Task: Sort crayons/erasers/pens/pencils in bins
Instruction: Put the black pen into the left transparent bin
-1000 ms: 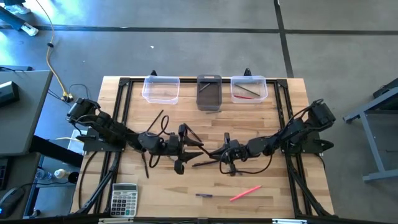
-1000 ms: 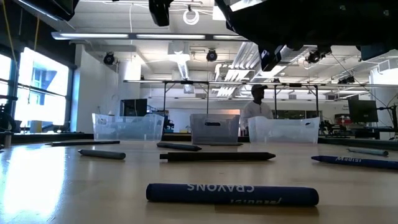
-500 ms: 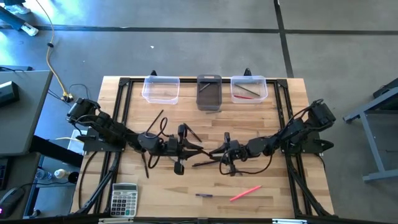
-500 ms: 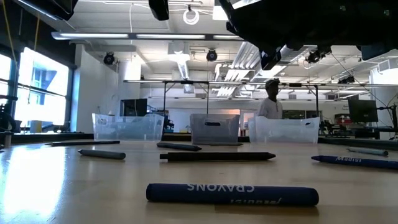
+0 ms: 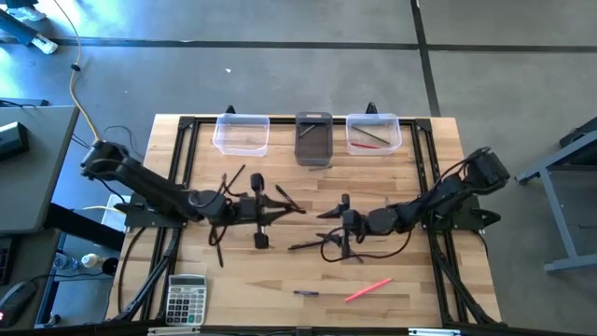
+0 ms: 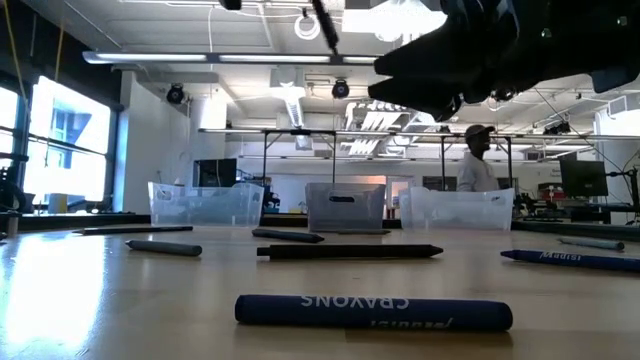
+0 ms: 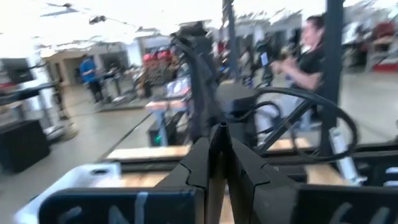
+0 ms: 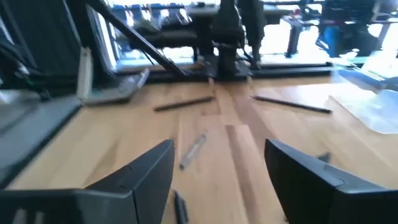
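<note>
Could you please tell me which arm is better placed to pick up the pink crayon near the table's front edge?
Right. The right gripper is open and empty, and the pink crayon lies on its half. The left gripper looks shut on a dark stick.

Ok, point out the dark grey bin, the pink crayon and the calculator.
dark grey bin [image 5: 313, 140]: high view, on its floor.
pink crayon [image 5: 367, 290]: high view, mid-shaft.
calculator [image 5: 186, 299]: high view, on its keypad.
</note>
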### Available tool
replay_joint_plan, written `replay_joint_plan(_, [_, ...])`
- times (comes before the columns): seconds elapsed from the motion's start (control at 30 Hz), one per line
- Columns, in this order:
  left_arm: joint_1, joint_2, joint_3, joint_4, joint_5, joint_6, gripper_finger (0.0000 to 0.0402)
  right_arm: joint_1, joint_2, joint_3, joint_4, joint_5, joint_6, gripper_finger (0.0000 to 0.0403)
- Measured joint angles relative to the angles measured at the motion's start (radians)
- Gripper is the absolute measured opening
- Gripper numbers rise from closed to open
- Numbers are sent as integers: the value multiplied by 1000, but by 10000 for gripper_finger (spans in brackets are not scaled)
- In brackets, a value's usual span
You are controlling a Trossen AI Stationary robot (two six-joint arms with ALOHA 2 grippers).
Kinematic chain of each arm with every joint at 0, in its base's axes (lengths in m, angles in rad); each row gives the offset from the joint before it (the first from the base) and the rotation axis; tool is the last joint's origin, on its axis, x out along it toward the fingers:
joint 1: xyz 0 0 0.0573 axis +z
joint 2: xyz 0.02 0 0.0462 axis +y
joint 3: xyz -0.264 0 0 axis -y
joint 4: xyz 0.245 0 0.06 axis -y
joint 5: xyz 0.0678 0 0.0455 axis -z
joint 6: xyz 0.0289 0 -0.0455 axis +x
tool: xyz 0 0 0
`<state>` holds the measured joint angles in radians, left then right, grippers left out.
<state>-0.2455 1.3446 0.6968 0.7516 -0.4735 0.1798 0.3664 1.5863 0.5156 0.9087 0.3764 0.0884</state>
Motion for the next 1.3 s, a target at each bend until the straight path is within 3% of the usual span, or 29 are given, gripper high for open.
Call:
replay_joint_plan(0.13, [18, -101, 0, -168, -56, -1, 13, 0, -56, 0, -127, 33, -24, 235])
replay_joint_plan(0.27, [66, -186, 7, -355, -98, -20, 13, 0, -93, 0, -224, 55, -26, 197])
replay_joint_plan(0.43, [178, -234, 100, -707, -163, -11, 13, -2, -105, 0, -340, 75, -16, 115])
replay_joint_plan(0.63, [412, -191, 231, -1072, -194, 15, 13, -2, -105, 0, -420, 96, 15, 12])
replay_joint_plan(0.8, [623, -115, 254, -1156, -154, 114, 13, -2, -105, 0, -419, 96, 1, 18])
replay_joint_plan(0.97, [797, -1, 254, -1175, -41, 220, 13, -2, -105, 0, -419, 97, -9, 8])
replay_joint_plan(1.3, [1002, 188, 254, -1130, 61, 460, 13, -2, -105, 0, -419, 97, -29, 1])
